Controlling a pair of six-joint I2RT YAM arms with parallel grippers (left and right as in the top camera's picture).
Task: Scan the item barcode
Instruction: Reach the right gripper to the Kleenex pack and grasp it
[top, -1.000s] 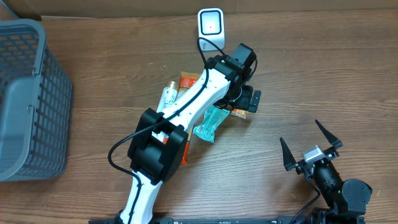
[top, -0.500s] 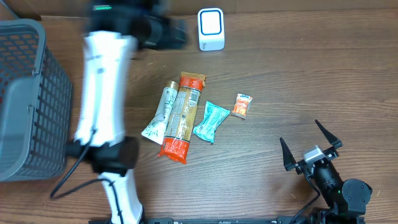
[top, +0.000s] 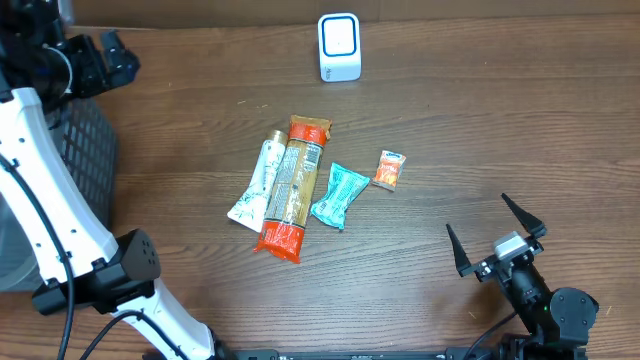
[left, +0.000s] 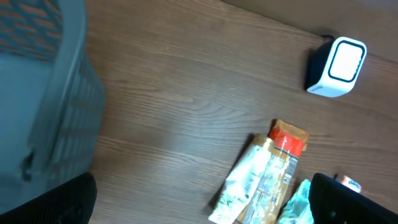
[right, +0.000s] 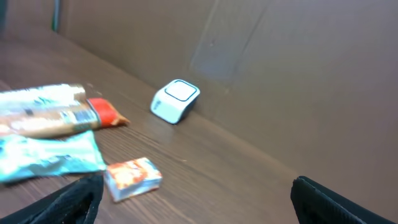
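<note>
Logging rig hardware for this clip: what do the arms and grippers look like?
Left arm: white shells, black joints, loose black cable, black left gripper. Right arm: all black; right gripper has pointed black fingers around a silver block.

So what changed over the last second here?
The left gripper swung away from above the snack packets, leftward and back to the grey basket, open throughout, nothing visibly held. The right gripper stayed parked and open; the white scanner and the packets lay unmoved.
</note>
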